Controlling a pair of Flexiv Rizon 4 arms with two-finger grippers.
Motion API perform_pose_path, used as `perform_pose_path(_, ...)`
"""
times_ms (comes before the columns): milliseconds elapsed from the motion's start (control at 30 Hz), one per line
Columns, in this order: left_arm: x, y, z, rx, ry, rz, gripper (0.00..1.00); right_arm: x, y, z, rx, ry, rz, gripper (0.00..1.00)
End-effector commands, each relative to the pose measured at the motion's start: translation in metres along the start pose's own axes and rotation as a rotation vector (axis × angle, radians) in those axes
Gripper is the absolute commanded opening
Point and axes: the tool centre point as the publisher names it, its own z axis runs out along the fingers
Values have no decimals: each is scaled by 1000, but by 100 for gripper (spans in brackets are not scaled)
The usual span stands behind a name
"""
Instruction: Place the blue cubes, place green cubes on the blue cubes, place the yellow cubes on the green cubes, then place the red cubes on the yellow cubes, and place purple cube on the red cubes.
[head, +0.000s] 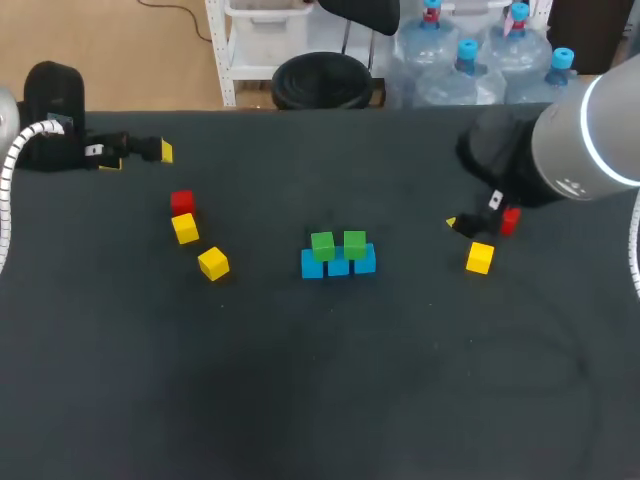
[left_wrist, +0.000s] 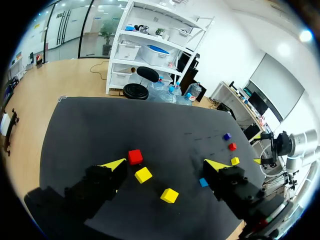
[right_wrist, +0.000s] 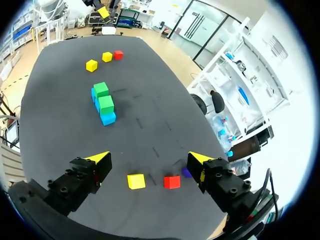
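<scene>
We're holding the right gripper (right_wrist: 148, 158) and left gripper (left_wrist: 166, 164) wide open and empty; the nearest yellow cube (right_wrist: 136, 181) is lying near the right one, showing between its spread fingers (right_wrist: 97, 161) but untouched, well apart from the green cubes (head: 323, 244) topping the blue row (head: 338, 265). We're judging it light, rigid and probably smooth plastic, so we're planning a square pinch on two opposite flat faces at mid-height.

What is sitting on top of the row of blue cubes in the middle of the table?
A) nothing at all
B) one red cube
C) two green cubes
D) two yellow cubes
C: two green cubes rest side by side on the blue cubes, while the yellow cubes and red cubes lie off to the sides, apart from that row.
</scene>
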Motion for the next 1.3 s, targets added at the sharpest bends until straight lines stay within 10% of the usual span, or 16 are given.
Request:
perform_pose_path(33, 1, 2, 0, 11, -6, 2, 100, 2, 3, 1, 29, -8, 2, 100)
perform_pose_path(400, 1, 2, 0, 11, -6, 2, 100, 2, 3, 1, 29, -8, 2, 100)
perform_pose_path(533, 5, -12, 20, -50, 315, 214, 100, 2, 3, 1, 29, -8, 2, 100)
perform_pose_path(833, 37, -28, 53, -134, 723, 414, 100, 2, 3, 1, 29, -8, 2, 100)
perform_pose_path(1300, 91, 5, 82, -186, 823, 387, 100, 2, 3, 1, 29, -8, 2, 100)
